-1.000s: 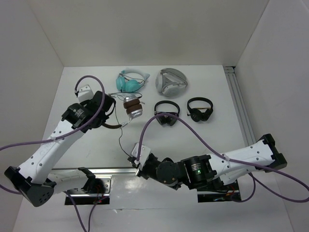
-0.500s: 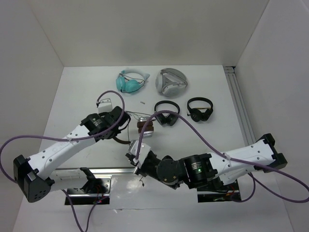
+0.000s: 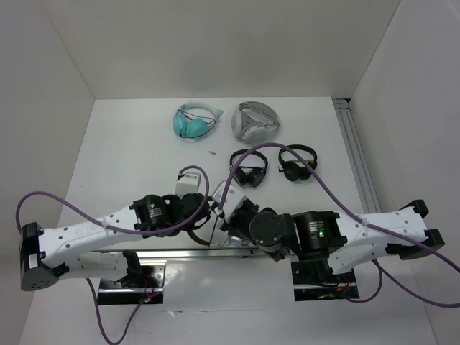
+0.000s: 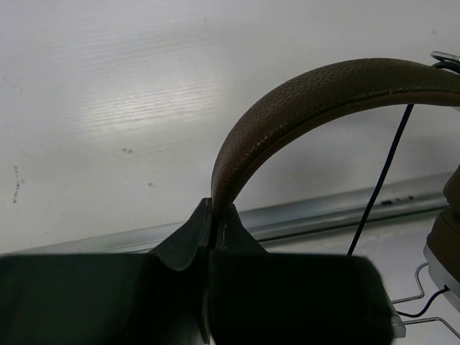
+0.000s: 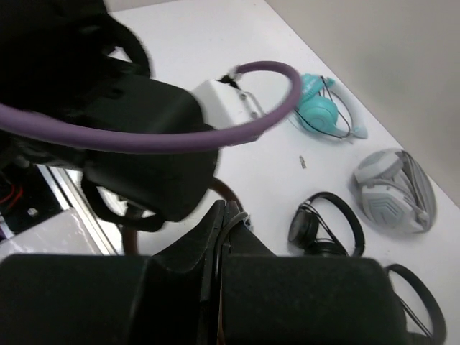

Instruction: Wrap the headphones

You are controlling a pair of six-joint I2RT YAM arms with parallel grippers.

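Brown-banded headphones (image 4: 316, 93) in left claw (image 4: 210, 215)

Both arms folded inward, wrists close — left pincer (image 4: 210, 210) clamped, right pincer (image 5: 223, 215) closed

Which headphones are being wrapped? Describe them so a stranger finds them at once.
Start at the near edge of the white table, where the two arms meet. The headphones are there, clamped by the headband in the left hand. Unlike the teal pair and two black pairs farther back, their band is textured brown.
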